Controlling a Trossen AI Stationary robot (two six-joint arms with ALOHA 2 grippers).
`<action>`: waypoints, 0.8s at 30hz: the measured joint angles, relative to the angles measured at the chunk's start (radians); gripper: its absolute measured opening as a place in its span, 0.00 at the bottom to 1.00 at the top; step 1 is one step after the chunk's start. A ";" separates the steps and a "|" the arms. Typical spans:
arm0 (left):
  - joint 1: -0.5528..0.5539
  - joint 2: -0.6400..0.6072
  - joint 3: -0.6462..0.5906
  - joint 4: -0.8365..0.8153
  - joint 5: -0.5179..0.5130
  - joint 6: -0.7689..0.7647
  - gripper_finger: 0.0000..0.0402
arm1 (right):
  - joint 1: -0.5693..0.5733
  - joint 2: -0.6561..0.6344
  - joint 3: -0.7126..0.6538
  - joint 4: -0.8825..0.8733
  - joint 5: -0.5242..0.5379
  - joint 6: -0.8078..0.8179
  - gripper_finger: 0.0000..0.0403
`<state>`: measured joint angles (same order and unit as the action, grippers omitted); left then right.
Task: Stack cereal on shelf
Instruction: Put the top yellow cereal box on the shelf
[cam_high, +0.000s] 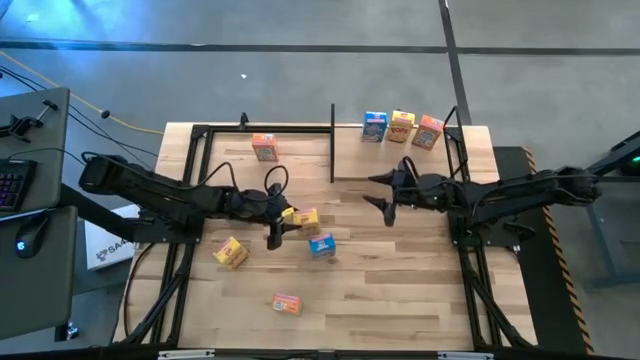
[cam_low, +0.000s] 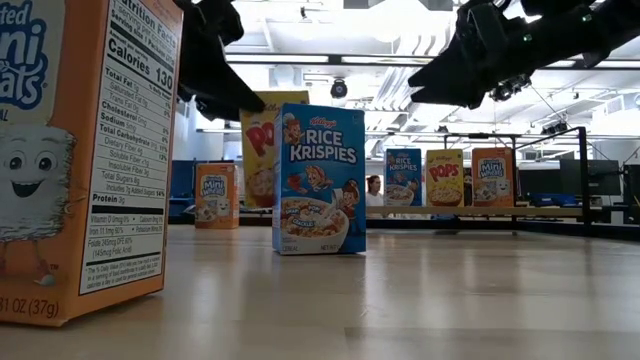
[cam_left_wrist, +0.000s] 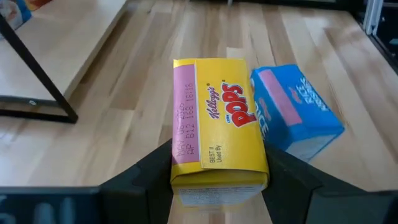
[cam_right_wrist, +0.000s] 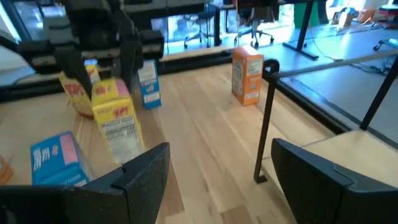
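Observation:
My left gripper (cam_high: 277, 226) (cam_left_wrist: 219, 171) is mid-table, shut on a yellow Pops cereal box (cam_left_wrist: 217, 118) (cam_high: 302, 217). A blue Rice Krispies box (cam_high: 321, 245) (cam_low: 320, 178) stands upright right beside it. Another yellow box (cam_high: 230, 252) and an orange-pink box (cam_high: 287, 303) lie nearer the table's near edge. An orange box (cam_high: 264, 147) stands left of the shelf. The shelf (cam_high: 350, 165) (cam_low: 540, 211), a light board with black posts, carries three upright boxes (cam_high: 402, 126) along its far edge. My right gripper (cam_high: 385, 196) (cam_right_wrist: 221, 171) hangs open just off the shelf's near edge, touching nothing. My left gripper pinches the yellow Pops box between its two fingers (cam_left_wrist: 152, 171), one on each of two opposite sides, near one end (cam_left_wrist: 217, 183). The fingers come from the table's left, slanting down. The box is tilted, and I cannot tell whether its lower end touches the table.
Black frame posts (cam_high: 333, 140) (cam_right_wrist: 266, 118) stand at the shelf's left edge, between the two grippers. Black rails (cam_high: 195, 150) run along the table's left and right sides. Bare tabletop (cam_high: 400, 270) lies toward the near right.

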<state>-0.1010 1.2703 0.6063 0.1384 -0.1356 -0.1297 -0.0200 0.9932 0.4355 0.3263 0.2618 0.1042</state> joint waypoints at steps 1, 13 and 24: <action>0.004 0.005 0.000 0.008 0.000 -0.009 0.47 | 0.000 0.000 0.000 0.005 0.000 0.000 0.68; 0.091 0.146 0.029 0.065 0.048 -0.086 0.47 | 0.000 0.000 0.000 0.090 -0.004 0.000 0.68; 0.103 0.238 0.127 0.072 0.126 -0.007 0.47 | 0.000 0.000 0.000 0.083 0.011 -0.026 0.68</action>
<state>0.0017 1.5082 0.7329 0.2106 -0.0092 -0.1366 -0.0197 0.9932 0.4355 0.4095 0.2723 0.0780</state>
